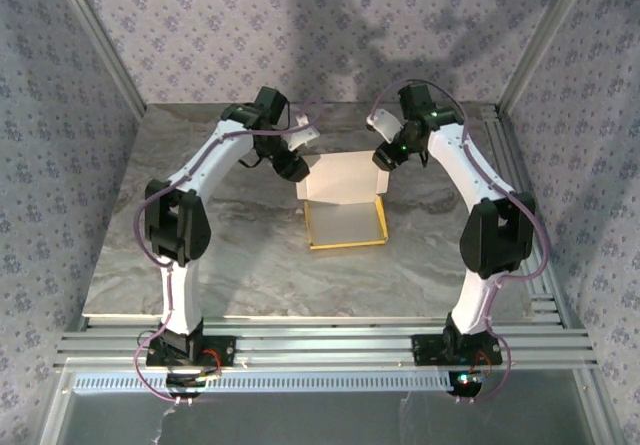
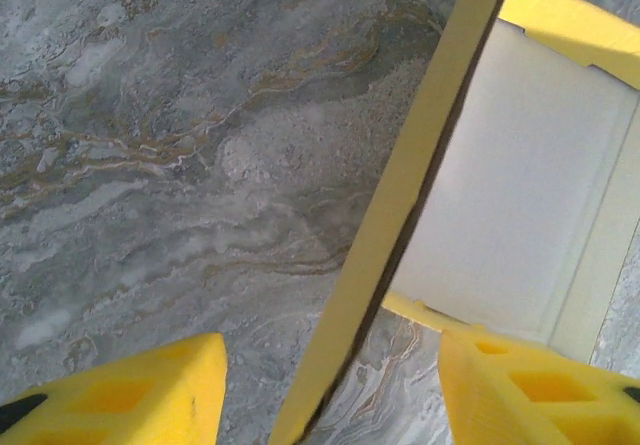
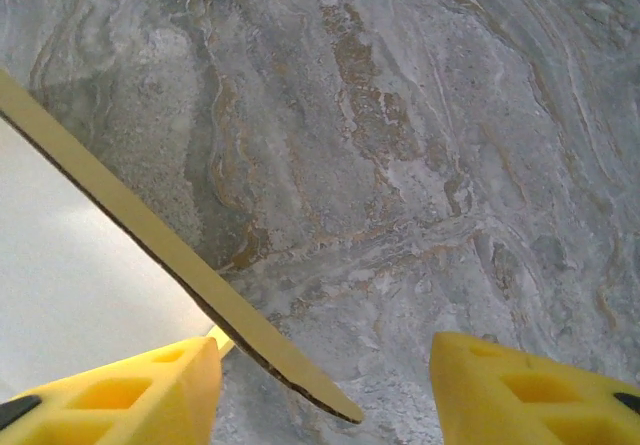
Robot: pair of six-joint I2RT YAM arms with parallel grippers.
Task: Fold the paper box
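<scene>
The paper box lies mid-table, partly folded: a white panel stands up at its back and low yellow walls rim the tray in front. My left gripper hovers at the box's back left corner, my right gripper at its back right corner. In the left wrist view the left gripper is open, and a raised yellow side wall passes between its fingers with a gap on each side. In the right wrist view the right gripper is open, and a yellow-edged flap reaches in close to its left finger.
The box rests on a grey marbled table. Patterned walls and metal corner posts close in the back and sides. Aluminium rails carrying both arm bases run along the near edge.
</scene>
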